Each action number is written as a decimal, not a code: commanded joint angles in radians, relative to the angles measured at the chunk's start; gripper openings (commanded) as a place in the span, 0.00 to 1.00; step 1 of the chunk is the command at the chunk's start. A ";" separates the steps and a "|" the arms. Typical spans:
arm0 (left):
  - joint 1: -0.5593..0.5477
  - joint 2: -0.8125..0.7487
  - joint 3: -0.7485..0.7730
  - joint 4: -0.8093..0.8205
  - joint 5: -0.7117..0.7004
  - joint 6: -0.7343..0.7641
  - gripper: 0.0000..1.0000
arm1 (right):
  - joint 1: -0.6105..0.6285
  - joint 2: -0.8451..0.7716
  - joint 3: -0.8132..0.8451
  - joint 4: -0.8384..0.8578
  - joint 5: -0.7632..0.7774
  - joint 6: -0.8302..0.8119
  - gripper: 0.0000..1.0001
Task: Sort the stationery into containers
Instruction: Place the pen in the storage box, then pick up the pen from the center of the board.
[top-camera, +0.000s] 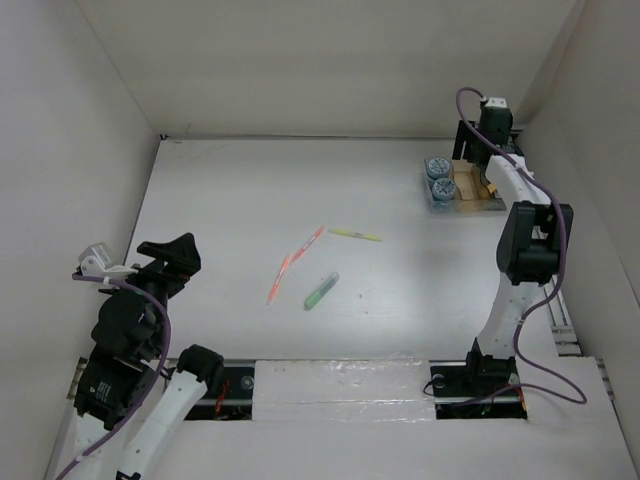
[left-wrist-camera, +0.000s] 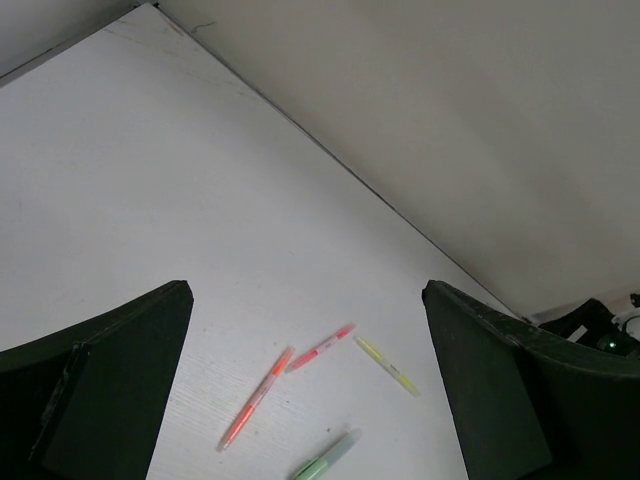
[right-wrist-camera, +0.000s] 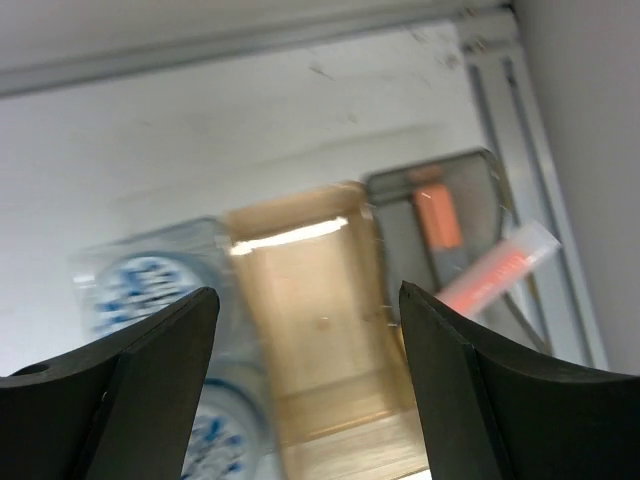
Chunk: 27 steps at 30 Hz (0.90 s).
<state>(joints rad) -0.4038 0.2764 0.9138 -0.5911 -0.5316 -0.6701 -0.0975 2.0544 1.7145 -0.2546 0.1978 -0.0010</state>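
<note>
White table (top-camera: 230, 190): loose pens (top-camera: 279, 280) lie mid-table, mostly slanting toward the far right, nearer the left gripper (left-wrist-camera: 307, 295), open and empty; the right gripper (right-wrist-camera: 305, 300) hangs open above the organiser (top-camera: 468, 186), far-right corner.

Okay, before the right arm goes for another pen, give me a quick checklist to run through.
1. Right hand open and empty: ok.
2. Orange-red marker in the end compartment of the clear and amber plastic three-compartment organiser: ok, though it leans out over the rim.
3. Two round blue-and-white pots in the clear compartment at the other end: ok.
4. Stationery all sorted: not ok; slim orange pen, slim red pen, slim yellow pen and green marker lie on the white table.
5. Left hand open, away from the pens: ok.
</note>
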 joint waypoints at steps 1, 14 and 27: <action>0.003 0.001 -0.006 0.039 -0.007 0.014 1.00 | 0.021 -0.096 0.051 0.023 -0.047 0.042 0.79; 0.003 0.010 -0.006 0.030 -0.018 0.003 1.00 | 0.183 -0.218 -0.142 0.038 -0.128 0.176 0.79; 0.003 0.020 -0.006 0.030 -0.027 -0.006 1.00 | 1.008 -0.435 -0.504 -0.165 0.498 0.809 0.80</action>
<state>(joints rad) -0.4038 0.2775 0.9112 -0.5911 -0.5503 -0.6739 0.8341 1.6230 1.2407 -0.3218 0.5251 0.5297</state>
